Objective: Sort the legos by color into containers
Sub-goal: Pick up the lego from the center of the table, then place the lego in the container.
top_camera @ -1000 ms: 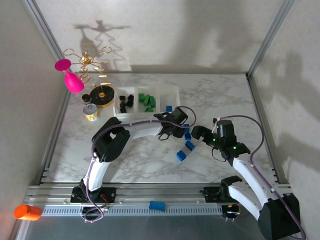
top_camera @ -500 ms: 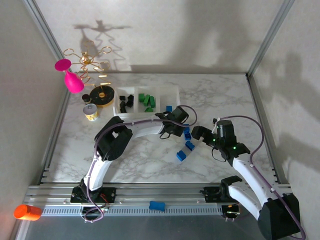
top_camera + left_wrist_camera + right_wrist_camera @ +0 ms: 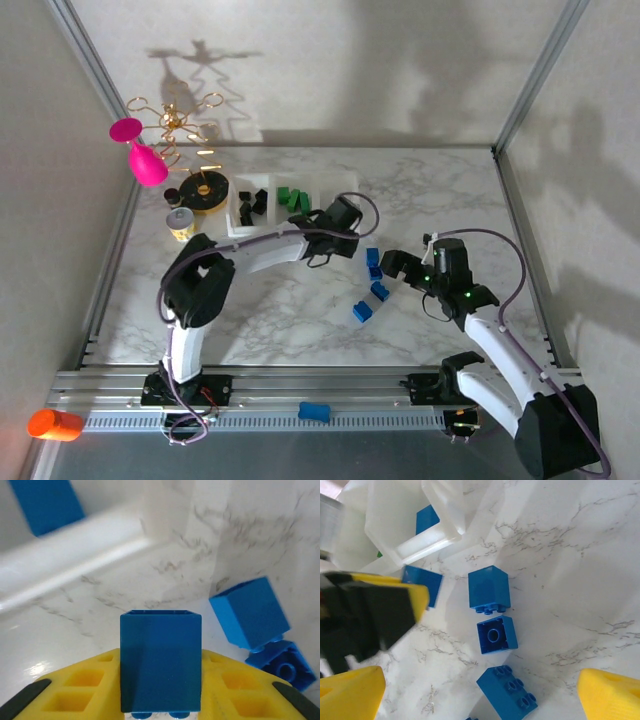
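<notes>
Plenty of bare marble lies open on the table to the right, all the way out to the metal frame rail along that edge. The near side is free too, down to the front rail where the arm bases sit. The crowding is at the far left. The tray lies along the back there, with a black-and-gold disc and a small can just beside its left end.

The left gripper is just in front of the tray's right end, clamped on one blue lego that stands upright between its yellow fingers. In the left wrist view the tray's pale wall runs just ahead, apart from the held piece.

The right gripper hangs just right of the loose pieces, jaws spread wide with nothing gripped. Its yellow fingertips sit far apart at the bottom corners of its own view.

Now the count. One tray, three compartments in a row. Four loose blue legos lie in a ragged line on the marble between the two grippers. One more blue piece lies inside the right end compartment. The black legos sit in the left compartment and the green legos in the middle one, each bunch too tight to count.
</notes>
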Motion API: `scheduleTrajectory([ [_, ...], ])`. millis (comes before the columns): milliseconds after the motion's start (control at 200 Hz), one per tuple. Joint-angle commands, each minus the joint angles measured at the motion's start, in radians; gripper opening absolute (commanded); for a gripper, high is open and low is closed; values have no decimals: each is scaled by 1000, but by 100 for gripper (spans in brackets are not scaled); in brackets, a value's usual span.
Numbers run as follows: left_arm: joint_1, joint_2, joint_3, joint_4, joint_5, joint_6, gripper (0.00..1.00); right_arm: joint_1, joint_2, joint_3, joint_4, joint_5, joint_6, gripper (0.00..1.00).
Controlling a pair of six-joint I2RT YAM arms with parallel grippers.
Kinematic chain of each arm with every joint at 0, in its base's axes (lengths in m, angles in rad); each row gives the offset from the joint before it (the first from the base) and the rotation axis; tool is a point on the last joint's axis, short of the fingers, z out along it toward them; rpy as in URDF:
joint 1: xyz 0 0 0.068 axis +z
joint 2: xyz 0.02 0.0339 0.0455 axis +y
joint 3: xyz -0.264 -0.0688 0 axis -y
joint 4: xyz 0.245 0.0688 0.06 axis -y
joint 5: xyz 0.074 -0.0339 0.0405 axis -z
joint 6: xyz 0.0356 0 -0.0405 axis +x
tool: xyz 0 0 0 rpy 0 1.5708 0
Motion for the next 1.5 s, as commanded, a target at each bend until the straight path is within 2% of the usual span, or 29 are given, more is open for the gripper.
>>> scheduleTrajectory([
  [0,41,-47,33,-6,-65,-49,33,-6,19,32,61,-27,-17,99],
  [210,98,38,194,-33,-163,-100,33,-6,74,53,127,-50,-3,99],
  [300,116,98,272,-41,-170,-113,33,-5,87,63,145,-54,0,99],
  [546,131,272,501,-101,-251,-104,34,-6,123,76,150,-53,-5,99],
  [776,153,415,629,-136,-232,-93,35,-6,125,69,151,-48,-6,99],
  [896,154,457,671,-160,-212,-84,41,-8,129,71,148,-41,-9,99],
  [1021,154,452,673,-165,-203,-81,50,-8,133,76,145,-37,-12,99],
  [1307,137,325,620,-176,-134,-91,50,-23,134,89,116,-8,-22,99],
  [1492,75,167,426,-103,-122,-148,51,-48,107,69,90,1,-14,99],
])
